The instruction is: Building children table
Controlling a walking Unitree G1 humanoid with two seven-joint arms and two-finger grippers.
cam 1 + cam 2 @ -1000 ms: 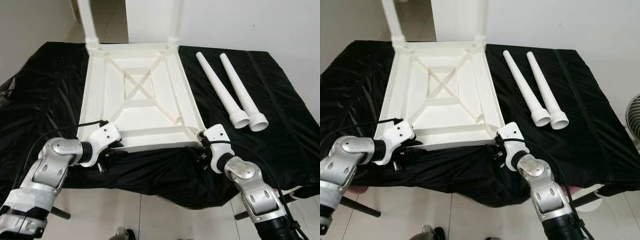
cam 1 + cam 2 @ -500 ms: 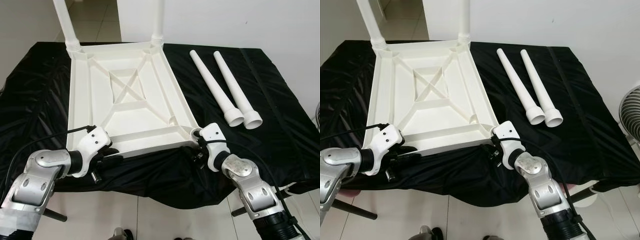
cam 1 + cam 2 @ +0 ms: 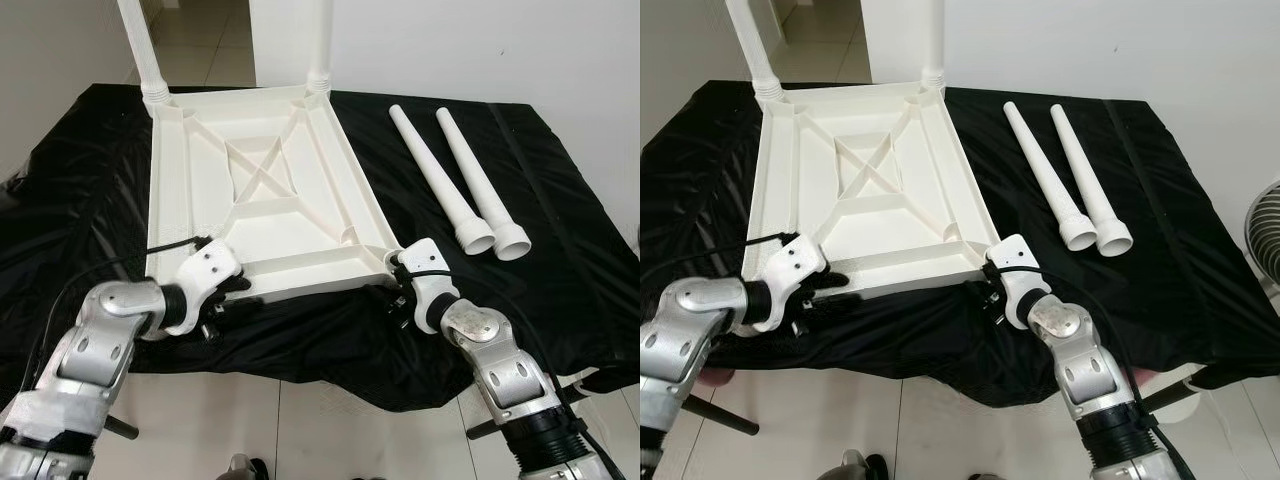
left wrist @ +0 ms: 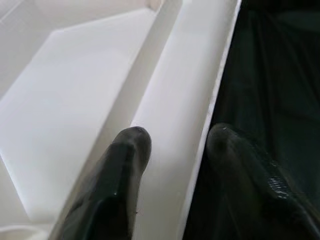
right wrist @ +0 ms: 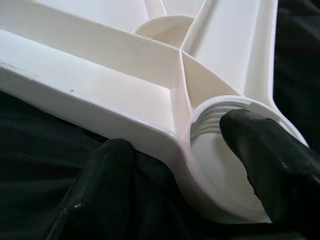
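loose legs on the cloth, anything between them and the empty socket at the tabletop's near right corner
Yes: the right gripper is open astride the wall at that corner of the tabletop, one finger inside the threaded socket. The black cloth between the loose legs and that corner is bare.

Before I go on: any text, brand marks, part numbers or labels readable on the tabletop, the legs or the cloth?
None. The upturned white tabletop, the two loose legs and the black cloth show no lettering, number or sticker in the head views or in either wrist view.
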